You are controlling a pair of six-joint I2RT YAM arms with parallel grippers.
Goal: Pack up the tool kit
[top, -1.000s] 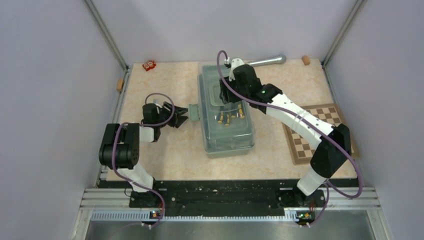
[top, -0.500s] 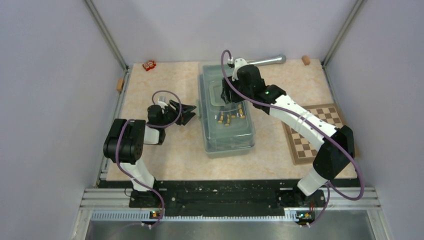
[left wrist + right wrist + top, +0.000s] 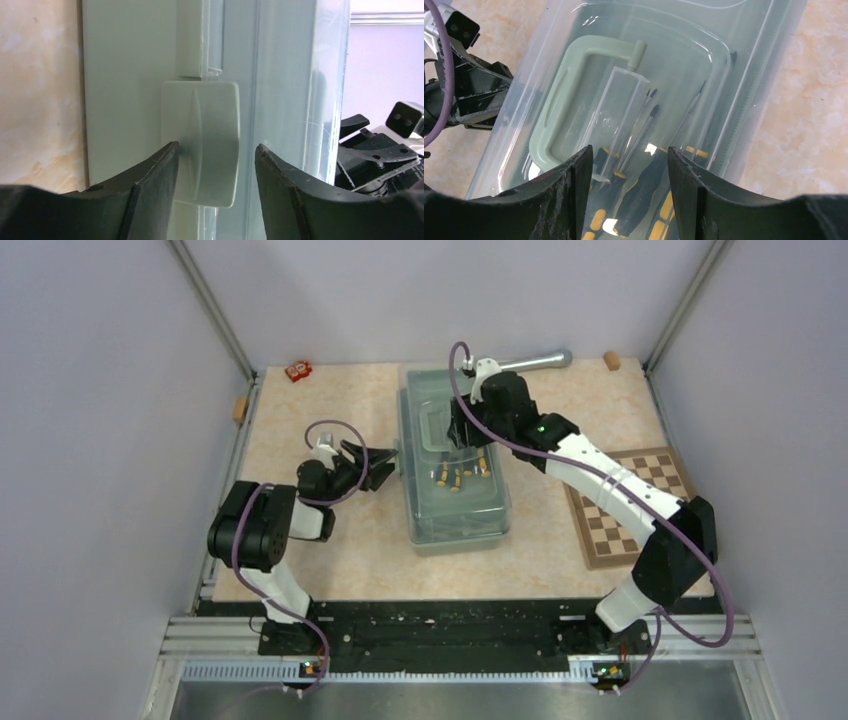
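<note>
The tool kit's sage-green toolbox (image 3: 460,515) lies mid-table with its translucent lid (image 3: 684,55) down. Black-yellow screwdrivers (image 3: 644,192) show through the lid, beside the green carry handle (image 3: 555,102). My left gripper (image 3: 387,463) is at the box's left side. In the left wrist view it (image 3: 216,150) stands open around the green latch (image 3: 207,135). One fingertip (image 3: 169,156) touches the latch's edge; the other stands apart from it. My right gripper (image 3: 461,436) hovers open just over the lid (image 3: 629,155), holding nothing. No pliers or tape measure show.
A brown-and-cream chessboard (image 3: 632,502) lies to the right of the box. A grey metal cylinder (image 3: 537,361) rests at the back wall. A small red object (image 3: 298,371) sits at the back left and a cork piece (image 3: 611,360) at the back right.
My left gripper has moved right, up to the box's side, and the latch that stuck out now lies against the box between its fingers. The right arm has shifted slightly right.
</note>
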